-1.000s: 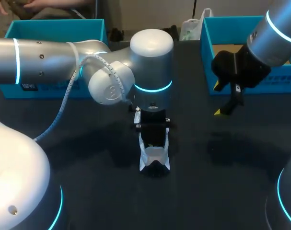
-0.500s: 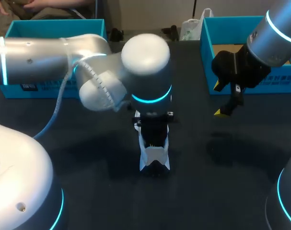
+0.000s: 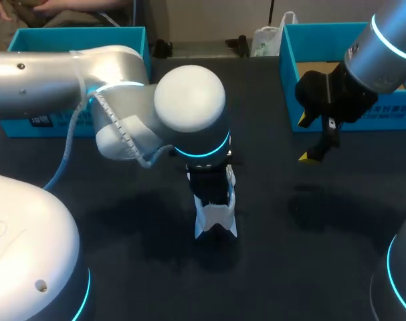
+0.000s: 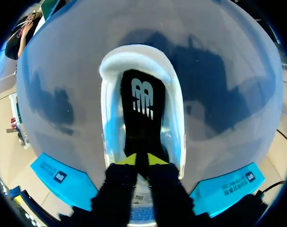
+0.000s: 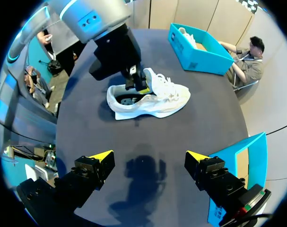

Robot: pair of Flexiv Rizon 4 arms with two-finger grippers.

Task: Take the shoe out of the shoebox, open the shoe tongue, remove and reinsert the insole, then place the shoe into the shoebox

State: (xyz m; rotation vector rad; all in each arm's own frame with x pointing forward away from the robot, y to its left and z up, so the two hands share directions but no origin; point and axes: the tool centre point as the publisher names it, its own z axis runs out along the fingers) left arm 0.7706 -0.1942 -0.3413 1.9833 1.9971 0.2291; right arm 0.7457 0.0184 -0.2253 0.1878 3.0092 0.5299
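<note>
A white shoe (image 3: 216,219) lies on the dark table, its opening facing up. Its black insole (image 4: 141,109) lies flat inside the white shoe (image 4: 110,118). My left gripper (image 4: 142,160) points down into the shoe's opening, its yellow tips a narrow gap apart over the insole's end. From the right wrist, the left gripper (image 5: 139,85) stands at the collar of the shoe (image 5: 169,101). In the head view the left wrist hides those tips. My right gripper (image 5: 149,156) hangs wide open and holds nothing, well away from the shoe, near the right blue shoebox (image 3: 289,80).
A second blue box (image 3: 75,40) stands at the back left. My left arm's bulky wrist (image 3: 189,100) hangs over the table's middle, above the shoe. The right gripper (image 3: 316,152) hovers just in front of the right shoebox.
My left arm's wrist has swung leftward and toward the camera over the shoe. The shoe has stayed in place, and the right arm has not moved.
</note>
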